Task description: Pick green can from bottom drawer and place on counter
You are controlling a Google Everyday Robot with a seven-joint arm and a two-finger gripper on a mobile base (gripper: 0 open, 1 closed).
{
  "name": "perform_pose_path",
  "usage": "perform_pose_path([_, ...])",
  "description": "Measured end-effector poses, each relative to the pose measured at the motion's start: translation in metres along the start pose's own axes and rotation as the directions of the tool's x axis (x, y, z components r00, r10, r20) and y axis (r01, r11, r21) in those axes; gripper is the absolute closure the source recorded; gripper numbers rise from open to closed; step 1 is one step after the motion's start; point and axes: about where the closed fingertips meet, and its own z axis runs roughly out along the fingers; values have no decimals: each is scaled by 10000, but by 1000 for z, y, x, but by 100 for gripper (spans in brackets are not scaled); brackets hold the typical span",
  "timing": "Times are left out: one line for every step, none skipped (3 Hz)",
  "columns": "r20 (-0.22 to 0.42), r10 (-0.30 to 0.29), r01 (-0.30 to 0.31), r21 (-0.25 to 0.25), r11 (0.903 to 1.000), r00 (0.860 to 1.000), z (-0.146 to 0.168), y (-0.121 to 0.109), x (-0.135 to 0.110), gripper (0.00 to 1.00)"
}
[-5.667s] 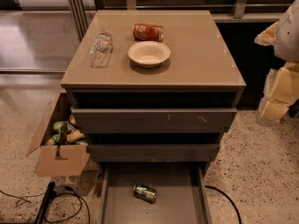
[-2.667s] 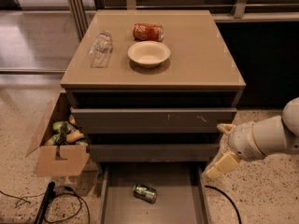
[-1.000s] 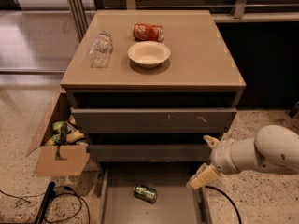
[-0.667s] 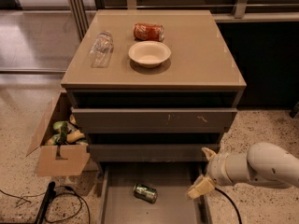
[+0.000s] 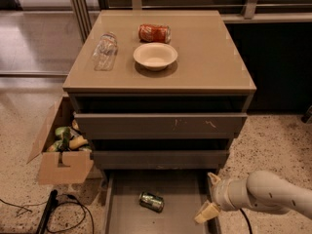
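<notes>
Gripper: the cream two-finger gripper (image 5: 208,196) on a white arm hangs over the right edge of the bottom drawer, its fingers spread apart, gripping nothing.
Green can: the small shiny green metal can (image 5: 151,202) lies on its side on the drawer floor, left of the gripper and clear of it.
Bottom drawer: the shallow grey-brown tray drawer (image 5: 180,194) stands pulled out under two taller drawers.
Counter: the smooth tan cabinet top (image 5: 209,57) carries a red soda can (image 5: 154,33), a round white bowl (image 5: 155,56) and a clear plastic bottle (image 5: 105,51) lying down.
Floor: an open cardboard box (image 5: 63,165) sits left of the cabinet.
</notes>
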Motion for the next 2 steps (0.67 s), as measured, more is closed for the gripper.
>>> perform_pose_path([44, 65, -64, -332, 9994, 10000, 36, 4, 5, 0])
perform_pose_path([750, -115, 149, -449, 9989, 9971, 60, 13, -29, 0])
